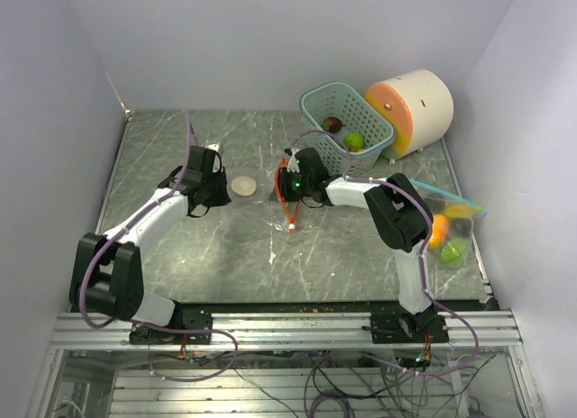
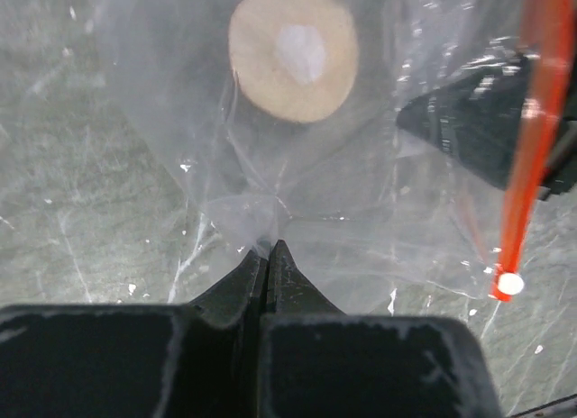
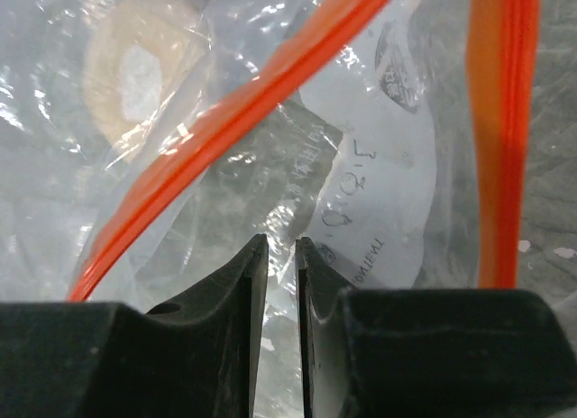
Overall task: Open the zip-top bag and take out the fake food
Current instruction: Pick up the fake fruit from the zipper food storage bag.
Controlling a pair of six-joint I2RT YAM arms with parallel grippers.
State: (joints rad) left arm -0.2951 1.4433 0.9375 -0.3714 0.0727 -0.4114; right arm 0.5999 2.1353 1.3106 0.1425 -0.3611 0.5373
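A clear zip-top bag (image 1: 263,189) with an orange zip strip (image 1: 287,207) is between my two grippers at the table's middle. One piece of fake food, a round tan slice with a whitish centre (image 1: 242,186), lies inside it near the left end. My left gripper (image 2: 270,247) is shut on a puckered bit of the bag's film (image 2: 361,211), just below the slice (image 2: 293,53). My right gripper (image 3: 281,247) reaches into the bag's open mouth with nearly closed jaws, beside the zip strip (image 3: 252,112) and a white label (image 3: 388,184). The slice (image 3: 135,71) shows at upper left.
A teal basket (image 1: 317,103) at the back holds a brown and a green toy fruit. A big cream cylinder with an orange face (image 1: 415,110) stands beside it. A second bag (image 1: 451,233) with orange, yellow and green toy fruits lies at the right edge.
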